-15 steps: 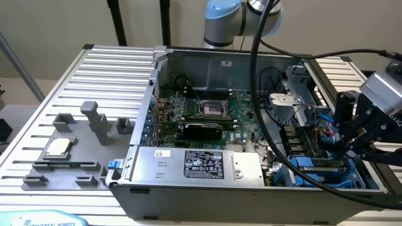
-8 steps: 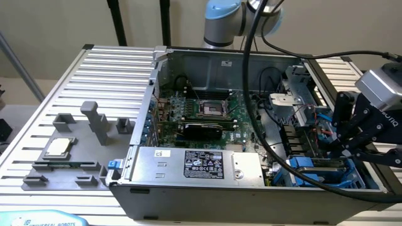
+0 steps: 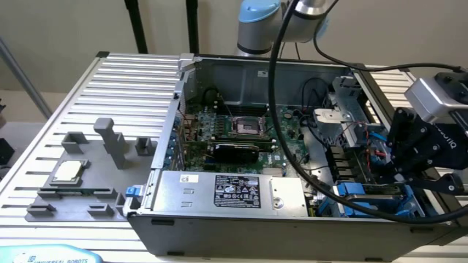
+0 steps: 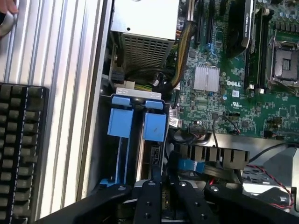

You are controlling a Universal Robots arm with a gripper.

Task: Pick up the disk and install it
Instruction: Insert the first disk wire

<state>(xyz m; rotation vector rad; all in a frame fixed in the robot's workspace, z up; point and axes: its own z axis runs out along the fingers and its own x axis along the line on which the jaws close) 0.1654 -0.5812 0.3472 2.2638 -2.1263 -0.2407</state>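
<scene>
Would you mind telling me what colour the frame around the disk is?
Bright blue; the frame around the disk shows best in the wrist view.

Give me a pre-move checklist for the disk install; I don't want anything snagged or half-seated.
1. End effector closed on the disk: not ok, it is closed empty.
2. Disk standing in its slot of the case, parallel to the neighbouring blue carrier: ok.
3. Disk pushed fully home: cannot tell.
4. Blue connector and its cable clear of the end effector: not ok, they lie right beside it.
5. Person's hand away from the slot: ok, it is out on the table.
</scene>
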